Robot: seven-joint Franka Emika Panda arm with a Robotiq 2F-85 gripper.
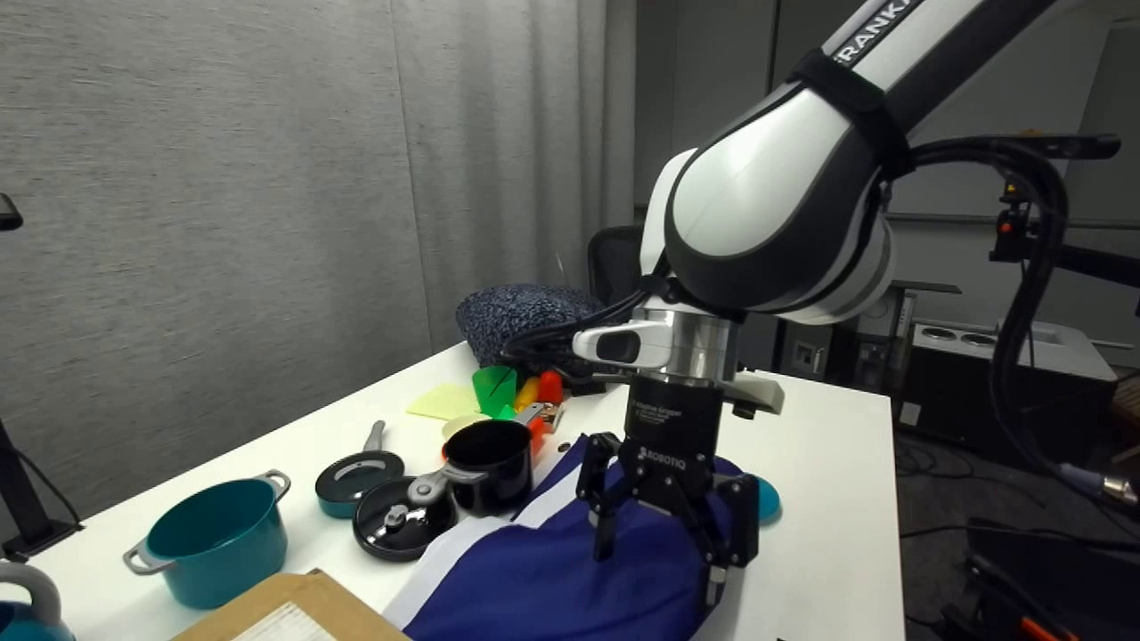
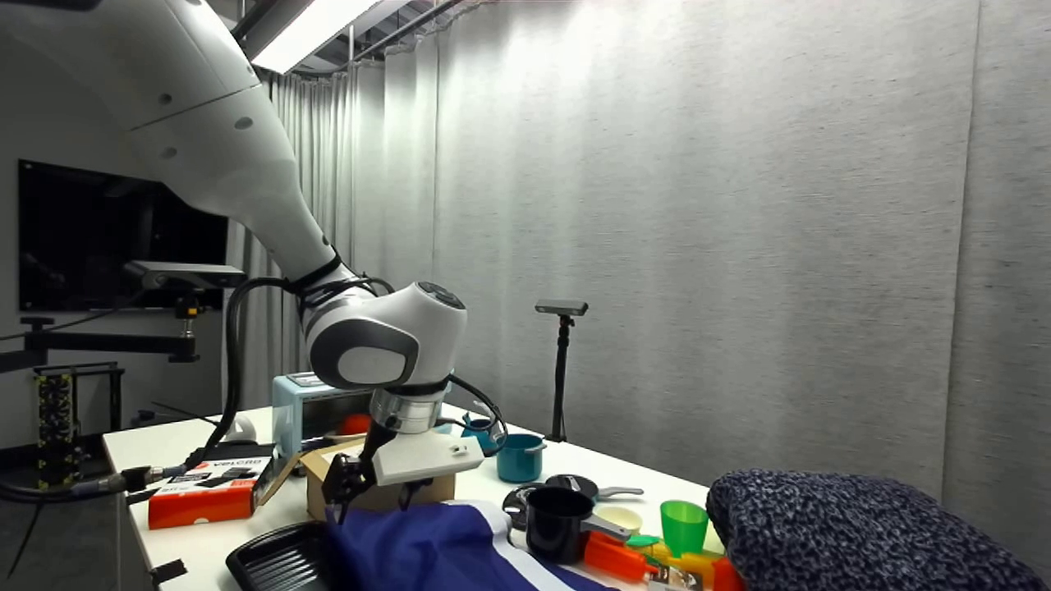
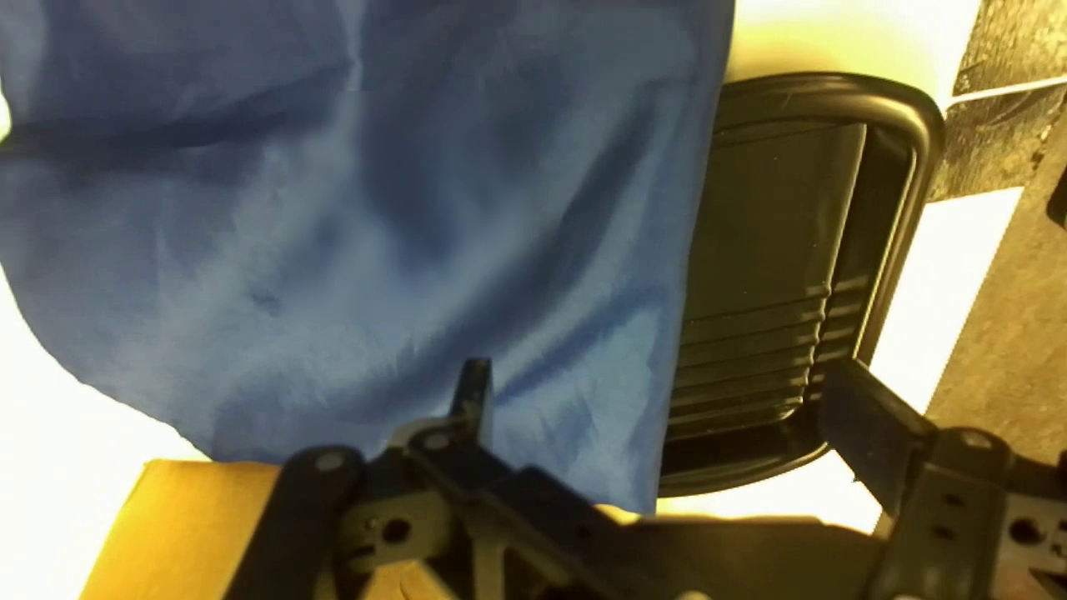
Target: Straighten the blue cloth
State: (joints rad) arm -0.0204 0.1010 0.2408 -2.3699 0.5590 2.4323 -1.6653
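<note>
Blue cloth (image 3: 400,233) covers part of black ridged tray (image 3: 775,225); teal pot (image 1: 233,556) upright; claw (image 3: 658,385) spread wide.

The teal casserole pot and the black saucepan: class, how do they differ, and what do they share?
Colour: the casserole pot is teal inside and out; the saucepan is black.
Handles: the casserole pot has two short loops on opposite sides; the saucepan shows one long handle.
Place: the saucepan stands close beside the blue cloth; the casserole pot stands apart from it.
Shared: both are round, upright and uncovered, with grey handles.
</note>
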